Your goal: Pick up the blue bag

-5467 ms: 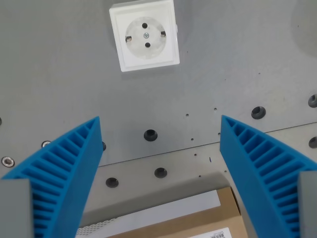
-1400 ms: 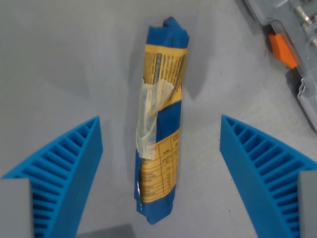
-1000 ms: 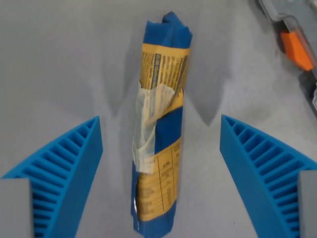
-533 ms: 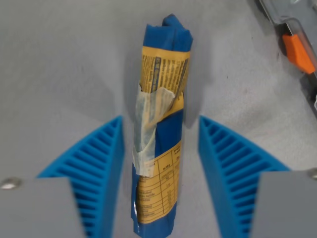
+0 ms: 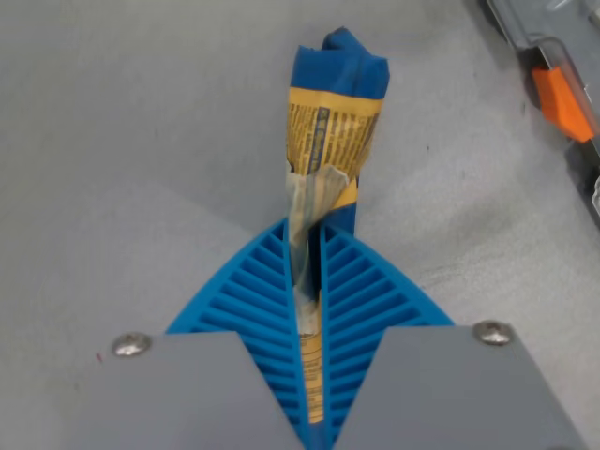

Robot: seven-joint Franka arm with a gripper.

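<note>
Ribbed blue fingers (image 5: 352, 281) of the gripper (image 5: 307, 281) pinch the blue bag (image 5: 334, 141) mid-length on the grey desk (image 5: 122, 122); soft, light and crumpling, it likely needs this central hold.

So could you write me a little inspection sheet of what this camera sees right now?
Surface: grey table, matte, lightly speckled.
Job's things: blue bag, rolled up, with a yellow printed label and a strip of clear tape; its lower part is squeezed between the fingers.
Clutter: grey case with an orange part at the wrist view's upper right edge, cut off by the frame.
Grippers: pincer shut on the blue bag, ribbed blue fingers pressing both sides.
Cables: nothing seen.
Surroundings: nothing seen beyond the table.
</note>
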